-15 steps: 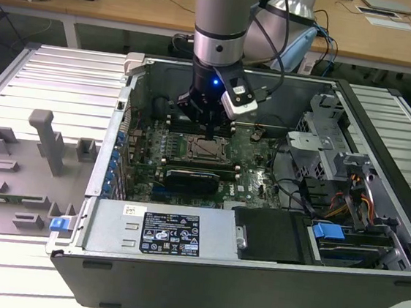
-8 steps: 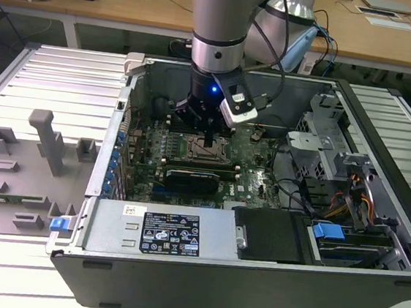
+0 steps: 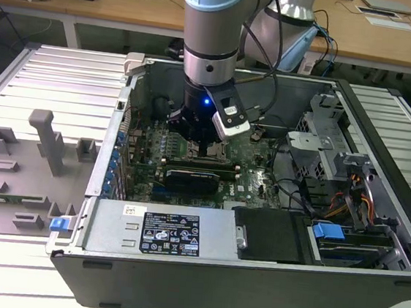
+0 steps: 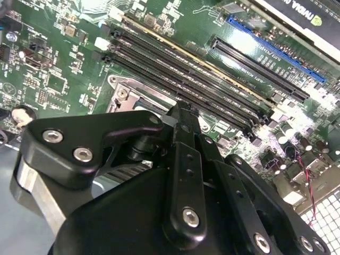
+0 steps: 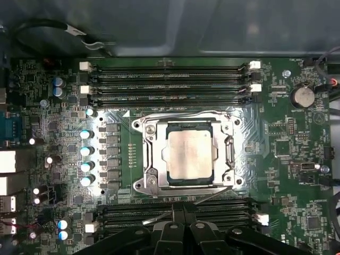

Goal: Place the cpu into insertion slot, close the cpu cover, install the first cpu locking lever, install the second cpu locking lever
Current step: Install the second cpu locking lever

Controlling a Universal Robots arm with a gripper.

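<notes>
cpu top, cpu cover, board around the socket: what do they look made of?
cpu: pale silvery-beige metal top by the look, matte with a dull sheen.
cpu cover: bare silvery metal frame, probably steel; bright glints along its edges.
Green circuit board: likely lacquered laminate, glossy where light hits it.

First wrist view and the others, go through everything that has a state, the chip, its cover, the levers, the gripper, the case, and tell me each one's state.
cpu: seated in the insertion slot, metal top facing up.
cpu cover: closed over the cpu, framing it.
locking levers: one lies along the far socket edge, latched or not, cannot tell; the near one sticks out over the memory slots, not latched.
gripper: low beside the socket, holding nothing visible.
computer case: side open, board exposed.
</notes>
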